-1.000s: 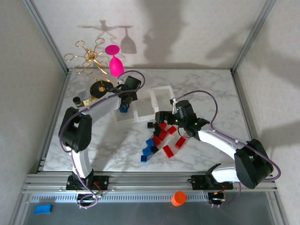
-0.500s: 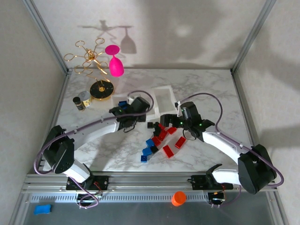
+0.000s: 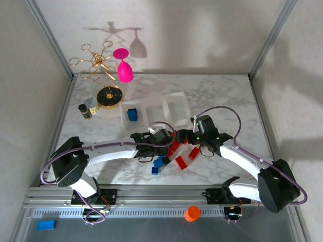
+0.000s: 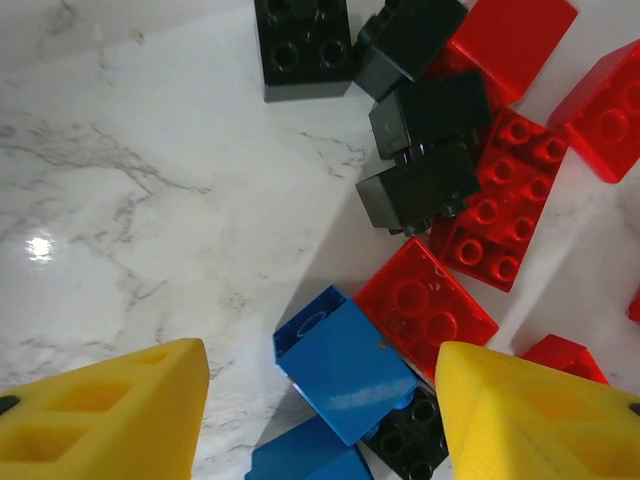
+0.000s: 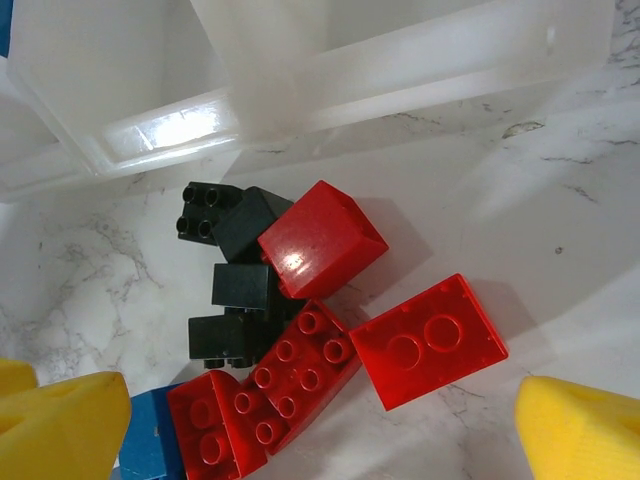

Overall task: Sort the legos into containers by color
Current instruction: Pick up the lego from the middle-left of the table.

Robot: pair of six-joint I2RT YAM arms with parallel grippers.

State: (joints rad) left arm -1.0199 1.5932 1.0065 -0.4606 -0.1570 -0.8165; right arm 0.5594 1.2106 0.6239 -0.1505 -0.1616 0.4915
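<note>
The legos lie as a loose pile of red, black and blue bricks (image 3: 174,154) in front of the containers, a translucent three-compartment tray (image 3: 174,103). One blue brick (image 3: 132,114) rests in the tray's left compartment. My left gripper (image 3: 166,143) (image 4: 320,425) hangs open over the pile's left side, and a blue brick (image 4: 345,365) lies on the marble between its yellow fingers, untouched. My right gripper (image 3: 182,137) (image 5: 320,435) is open above red bricks (image 5: 428,342) and black bricks (image 5: 235,290), just short of the tray's wall (image 5: 300,70).
A gold round stand base (image 3: 108,96), two small jars (image 3: 86,108), a pink glass (image 3: 123,70) and a gold wire rack (image 3: 96,60) stand at the back left. An orange cap (image 3: 192,213) and a larger blue block (image 3: 45,225) lie off the marble, near the arm bases.
My left gripper let go of a blue brick in the left compartment and swung right and nearer, down over the pile. The right gripper shifted slightly right.
</note>
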